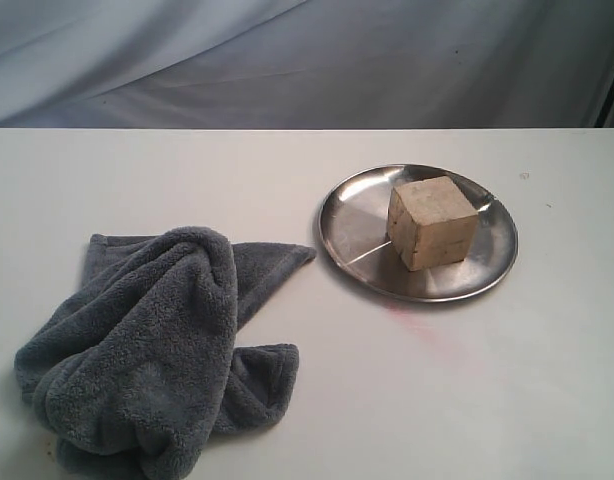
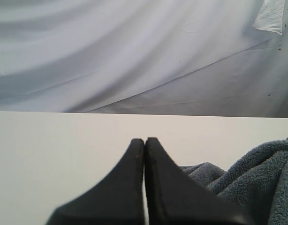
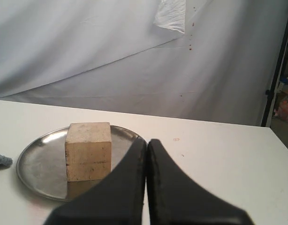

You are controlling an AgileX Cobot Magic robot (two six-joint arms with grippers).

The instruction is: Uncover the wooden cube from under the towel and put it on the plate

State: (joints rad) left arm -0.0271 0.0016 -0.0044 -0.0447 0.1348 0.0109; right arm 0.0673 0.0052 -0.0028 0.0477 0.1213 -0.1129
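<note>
honestly the wooden cube sits fine on the plate, left gripper and right gripper both pinched empty, so only a careless right-arm swing could knock it off.

white table, draped pale backdrop (creased)

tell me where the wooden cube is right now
The wooden cube sits on the plate, on the right side of the exterior view. The crumpled towel lies apart from it at the lower left.
</note>
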